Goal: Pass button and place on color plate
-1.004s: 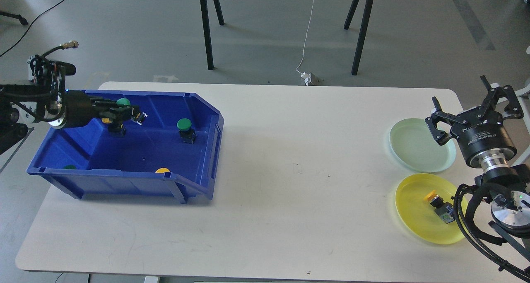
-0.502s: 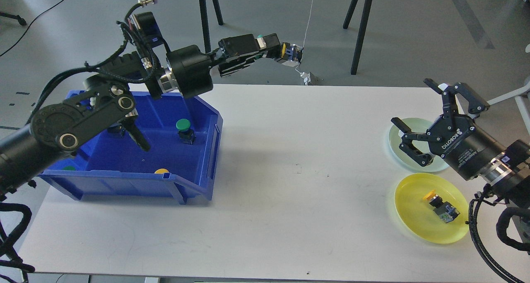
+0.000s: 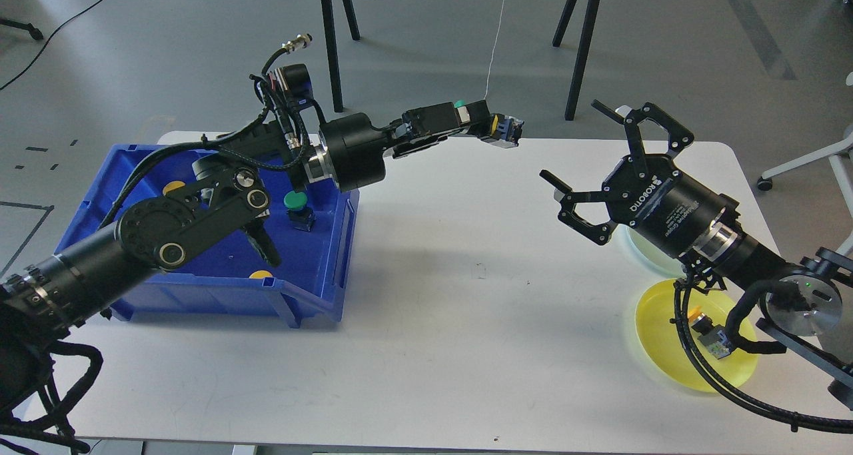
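Head view. Left pincer [image 3: 490,127] reached out above the far edge of the table [image 3: 426,322], clamped on a green button [image 3: 500,128]; green cap barely visible near the fingers, with a yellow and blue-grey part at the tip, so exactly which end was gripped could not be made out. Right pincer [image 3: 603,168] held facing it, fingers spread wide apart and empty, a clear gap between the two.

Risks, as judged from here:
- Narrow hold at the very fingertips: a slip would drop the button onto the table, or off its far edge to the floor.
- Little of the button exposed for the right pincer, so a clash of fingers was likely.
- Early release by the left before the right closed would lose it.
- Wrong destination: pale green plate [image 3: 640,245] mostly hidden under the right arm, yellow plate [image 3: 656,328] just beside it and already holding a yellow button [image 3: 710,335].
- Blue bin [image 3: 313,288] near the left elbow, open to a knock.
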